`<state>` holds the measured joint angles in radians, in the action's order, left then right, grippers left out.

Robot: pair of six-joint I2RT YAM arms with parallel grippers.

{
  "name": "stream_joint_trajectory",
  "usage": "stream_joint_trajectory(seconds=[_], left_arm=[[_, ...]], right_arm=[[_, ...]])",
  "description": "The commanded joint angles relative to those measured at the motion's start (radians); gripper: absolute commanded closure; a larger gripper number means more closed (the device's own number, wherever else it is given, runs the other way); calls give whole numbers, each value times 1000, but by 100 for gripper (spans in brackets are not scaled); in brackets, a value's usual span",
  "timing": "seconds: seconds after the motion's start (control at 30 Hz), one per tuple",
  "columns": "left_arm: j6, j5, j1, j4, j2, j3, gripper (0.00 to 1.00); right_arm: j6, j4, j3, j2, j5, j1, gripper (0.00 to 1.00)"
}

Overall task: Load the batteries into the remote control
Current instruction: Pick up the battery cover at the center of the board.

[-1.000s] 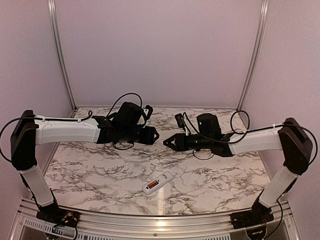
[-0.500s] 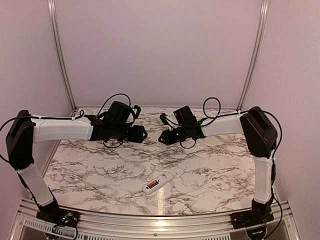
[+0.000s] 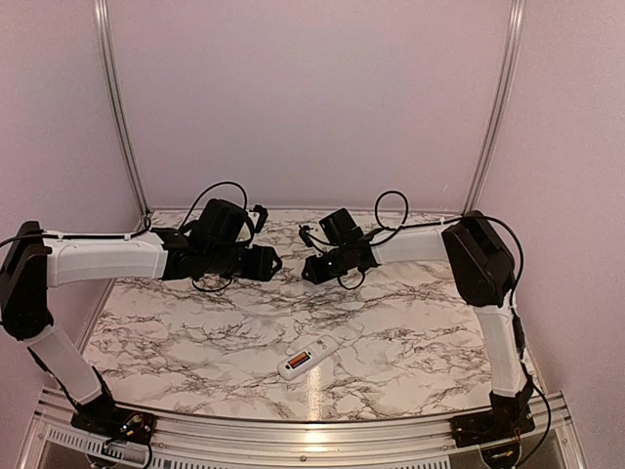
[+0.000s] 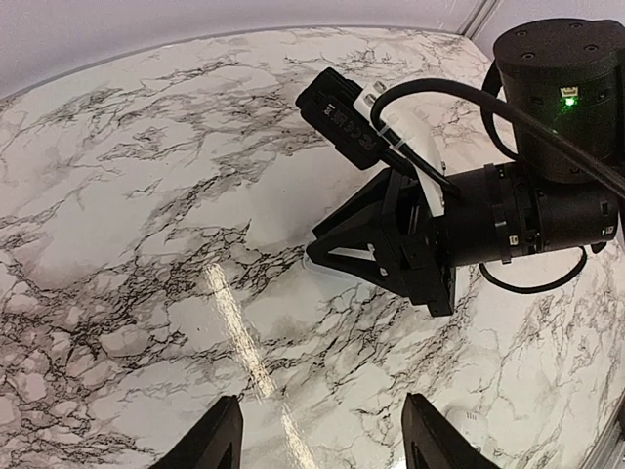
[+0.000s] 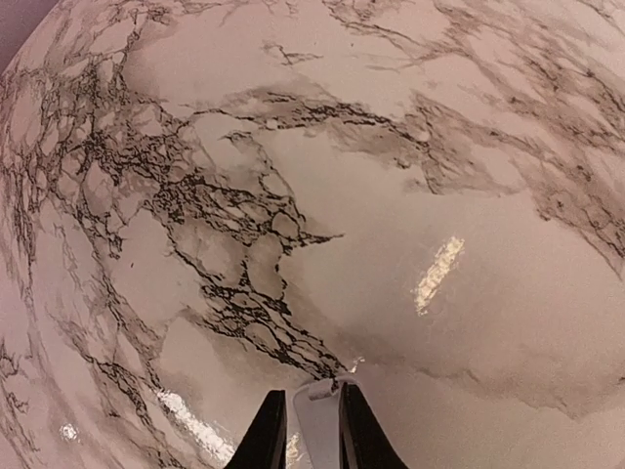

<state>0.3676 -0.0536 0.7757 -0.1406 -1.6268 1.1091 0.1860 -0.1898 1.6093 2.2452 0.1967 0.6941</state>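
Observation:
The white remote control (image 3: 310, 356) lies flat near the table's front centre, with an orange-copper battery (image 3: 296, 362) showing in its near end. The black battery does not show. The remote's rounded end also shows in the left wrist view (image 4: 466, 422). My left gripper (image 3: 274, 262) hangs open and empty over the far middle of the table, its fingers wide apart (image 4: 322, 420). My right gripper (image 3: 307, 275) faces it, close to the marble, and is closing on a thin plain white strip (image 5: 318, 422) between its fingertips (image 5: 311, 403).
The marble tabletop (image 3: 195, 332) is bounded by pink walls at the back and sides and a metal rail (image 3: 293, 430) at the front. The right arm's black wrist and cables (image 4: 532, 147) sit close in front of my left gripper.
The right arm has folded in and swung its gripper left and toward the back. The left gripper has drawn back to the left. The remote has not moved.

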Motion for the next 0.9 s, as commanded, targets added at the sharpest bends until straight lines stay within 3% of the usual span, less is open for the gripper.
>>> stream_joint_trajectory(seconds=[0.0,0.37,0.63,0.87], left_arm=[[-25,-16,-6,13,42,-11,42],[-38,-31,-10,12,68,-18,41],[-40,-36,-22,5,90,-30,41],[-36,-37,-31,11,111,-52,41]], right_arm=[[0,-56,64,50,-30,17,82],[-13,-81,97,94,-39,36,86],[-31,-155,172,145,-146,58,86],[-47,-195,196,137,-184,78,96]])
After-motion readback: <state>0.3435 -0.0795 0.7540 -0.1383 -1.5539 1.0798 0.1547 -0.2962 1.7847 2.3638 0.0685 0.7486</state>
